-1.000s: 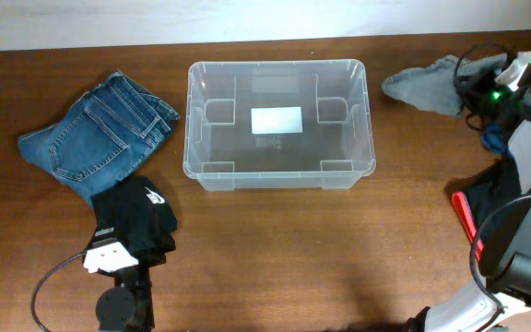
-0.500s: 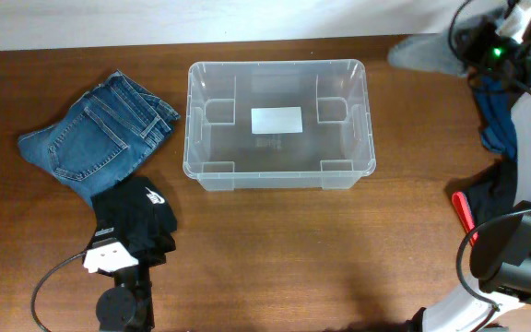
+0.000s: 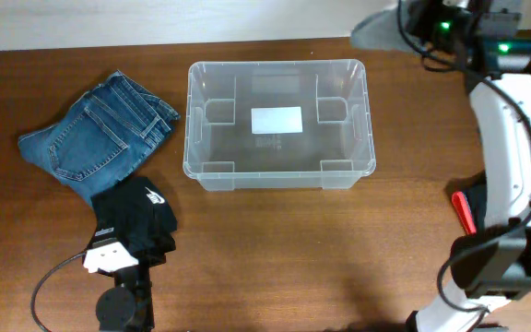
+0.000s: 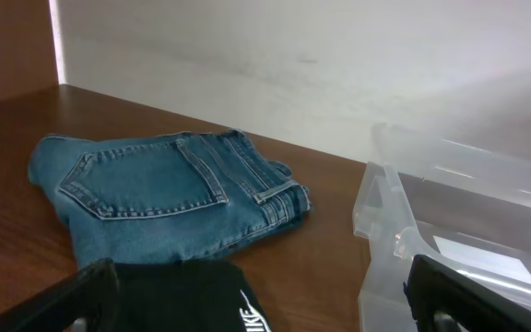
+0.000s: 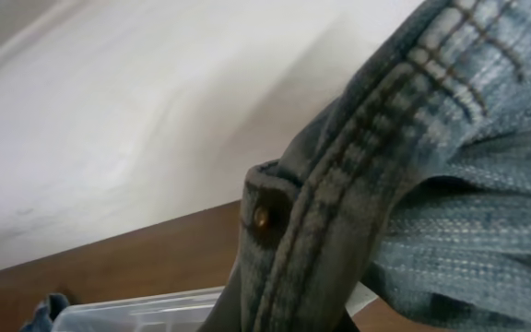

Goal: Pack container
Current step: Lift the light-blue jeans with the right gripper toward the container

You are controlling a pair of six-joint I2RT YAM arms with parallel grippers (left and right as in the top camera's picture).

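We see our right gripper [image 3: 413, 20] clamped on grey denim [image 3: 374, 30] just past the far right corner of the container [image 3: 278, 178], which sits mid-table, and our left gripper [image 4: 264, 297] spread open over a black garment [image 3: 138, 217] beside blue jeans [image 3: 95, 138].

The grey jeans [image 5: 413, 184] cover about half of the right wrist view, cut off by its edges, and hide the fingers of the right gripper [image 3: 413, 20] that holds them. The print on the white label [image 3: 276, 120] in the container [image 3: 277, 65] is too small to read.
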